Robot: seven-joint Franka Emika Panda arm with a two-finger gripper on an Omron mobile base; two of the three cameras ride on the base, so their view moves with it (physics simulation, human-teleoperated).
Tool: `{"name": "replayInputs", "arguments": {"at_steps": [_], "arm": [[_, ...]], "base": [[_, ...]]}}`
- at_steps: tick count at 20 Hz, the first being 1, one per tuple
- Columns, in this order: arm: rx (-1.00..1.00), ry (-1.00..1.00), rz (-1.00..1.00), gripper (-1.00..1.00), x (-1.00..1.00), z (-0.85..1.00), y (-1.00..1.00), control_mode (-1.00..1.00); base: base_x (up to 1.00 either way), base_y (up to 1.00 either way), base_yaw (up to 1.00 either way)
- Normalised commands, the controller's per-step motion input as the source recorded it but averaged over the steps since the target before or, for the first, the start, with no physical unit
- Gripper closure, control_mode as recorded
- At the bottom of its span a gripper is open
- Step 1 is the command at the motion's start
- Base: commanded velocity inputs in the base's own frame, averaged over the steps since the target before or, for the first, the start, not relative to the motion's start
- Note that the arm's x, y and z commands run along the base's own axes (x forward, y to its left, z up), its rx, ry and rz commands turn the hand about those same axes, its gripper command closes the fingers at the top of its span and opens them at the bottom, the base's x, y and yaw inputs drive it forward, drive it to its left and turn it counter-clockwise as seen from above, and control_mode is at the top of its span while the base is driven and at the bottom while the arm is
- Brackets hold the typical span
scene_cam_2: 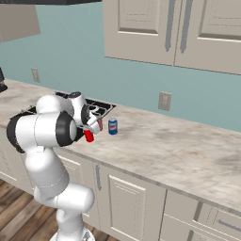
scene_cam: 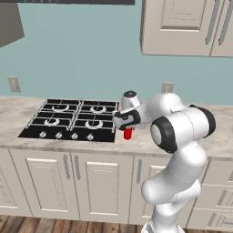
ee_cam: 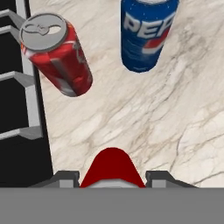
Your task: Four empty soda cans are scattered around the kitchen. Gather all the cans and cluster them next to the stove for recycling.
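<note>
A red can is being held in the closed gripper, above the counter just right of the stove. Two cans are already standing there: a red one at the stove edge and a blue one beside it. By this count, a fourth can is judged outstanding.

Base views flanking the arm, sharing counter; hand view close, downward
</note>
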Motion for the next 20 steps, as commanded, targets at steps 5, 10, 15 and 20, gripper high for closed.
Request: {"name": "replayInputs", "arguments": {"at_steps": [5,10,15,20], "arm": [[0.0,0.01,-0.01,-1.0,0.01,-0.05,0.0,-1.0],[0.0,-0.01,0.0,-1.0,0.03,0.0,0.0,-1.0],[0.0,0.02,-0.01,-1.0,0.02,0.05,0.0,-1.0],[0.0,0.04,0.0,-1.0,0.01,0.34,0.0,-1.0]], "base": [[0.0,0.0,0.0],[0.0,0.0,0.0],[0.0,0.0,0.0],[0.0,0.0,0.0]]}}
